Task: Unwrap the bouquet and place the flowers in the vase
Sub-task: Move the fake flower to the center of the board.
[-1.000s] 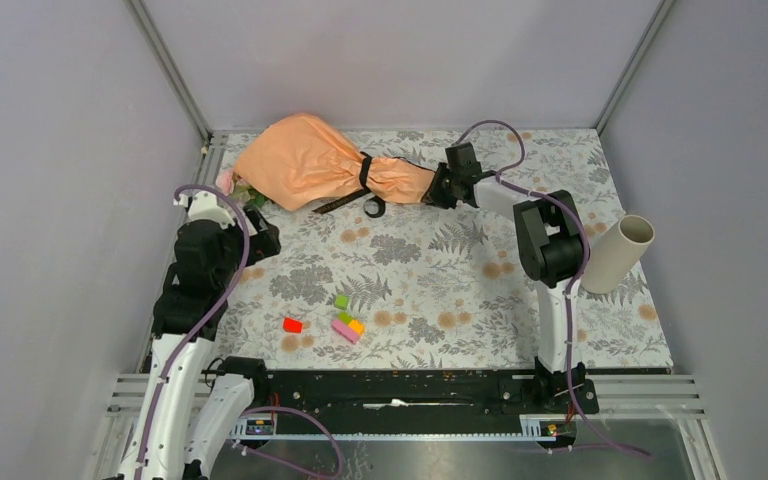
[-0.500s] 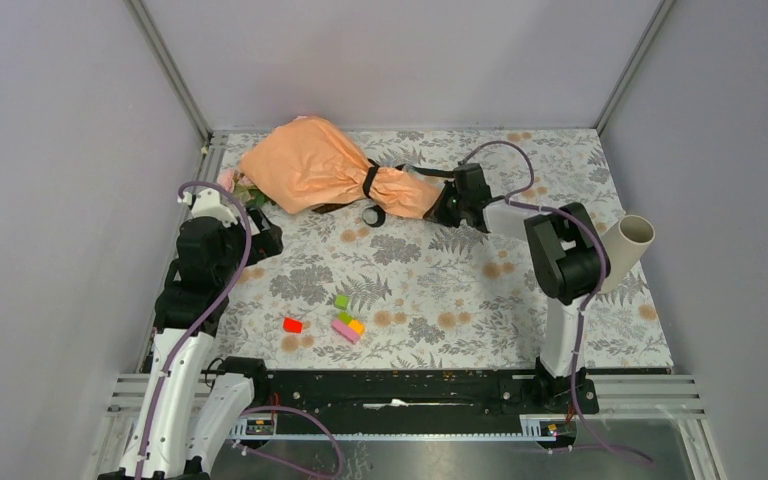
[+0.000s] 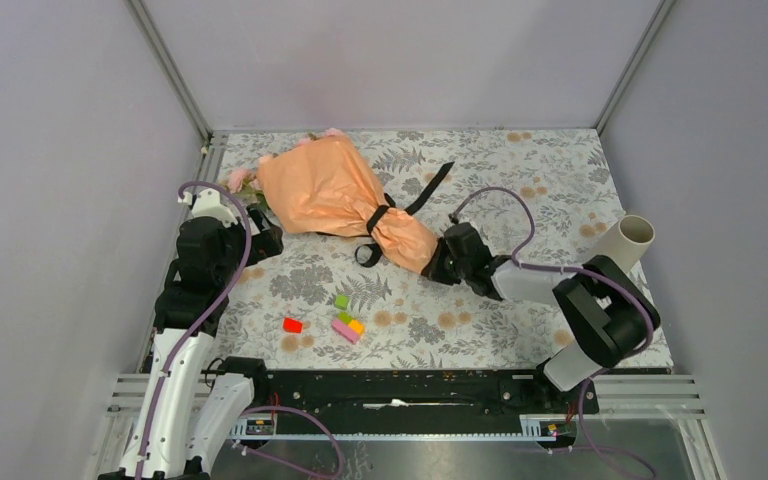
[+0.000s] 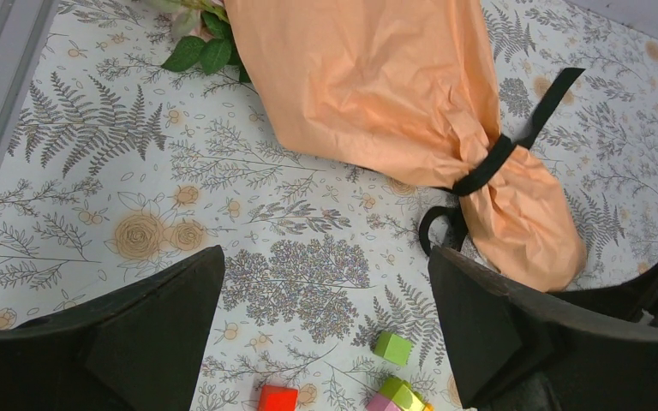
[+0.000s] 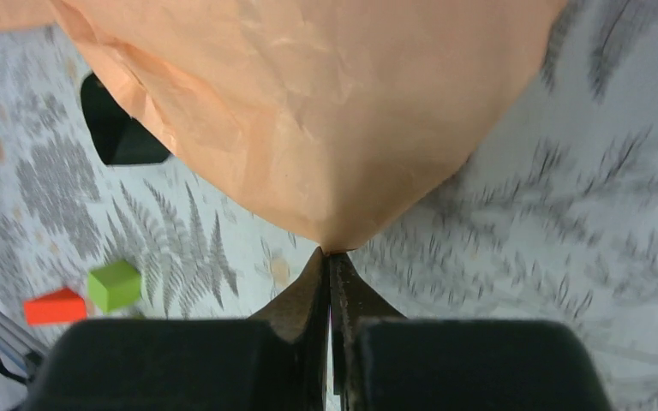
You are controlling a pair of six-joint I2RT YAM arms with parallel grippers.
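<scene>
The bouquet (image 3: pixel 330 190) lies aslant on the flowered tablecloth, its orange paper cinched by a black ribbon (image 3: pixel 378 220). Pink flowers (image 3: pixel 240 180) and green leaves (image 4: pixel 201 51) poke out at its far-left end. My right gripper (image 3: pixel 442 265) is shut on the pointed paper tip of the bouquet (image 5: pixel 326 111); in the right wrist view the right gripper (image 5: pixel 327 253) pinches that tip. My left gripper (image 3: pixel 265 240) hangs open left of the bundle. In the left wrist view the left gripper (image 4: pixel 326 265) has nothing between its fingers. The beige vase (image 3: pixel 620 250) stands upright at the right edge.
Small blocks lie near the front centre: a red one (image 3: pixel 292 324), a green one (image 3: pixel 341 300) and a joined pink, green and orange group (image 3: pixel 347 325). Grey walls close in the table on three sides. A black ribbon tail (image 3: pixel 430 187) trails toward the back.
My right gripper closed on the bouquet's paper tip and pulled it toward the near side. The bundle swung from lying crosswise to slanting. The left arm stayed still.
</scene>
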